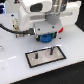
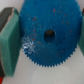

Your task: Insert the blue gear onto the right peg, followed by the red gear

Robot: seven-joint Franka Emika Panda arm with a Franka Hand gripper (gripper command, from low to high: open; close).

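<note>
White table (image 1: 12, 65); grey plate (image 1: 34, 58) holds right peg (image 1: 51, 50); jaws (image 1: 46, 39) grip blue gear (image 2: 49, 34) behind.

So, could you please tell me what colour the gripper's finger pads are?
Teal green; the pads show best in the wrist view, flanking the blue gear.

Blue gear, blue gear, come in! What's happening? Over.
Fingers shut on blue gear. Gear lifted behind grey plate, right peg bare. Red gear waiting behind. Path clear.

A white table (image 1: 15, 60) fills the exterior view; black cables (image 1: 6, 27) lie at nine o'clock.
</note>
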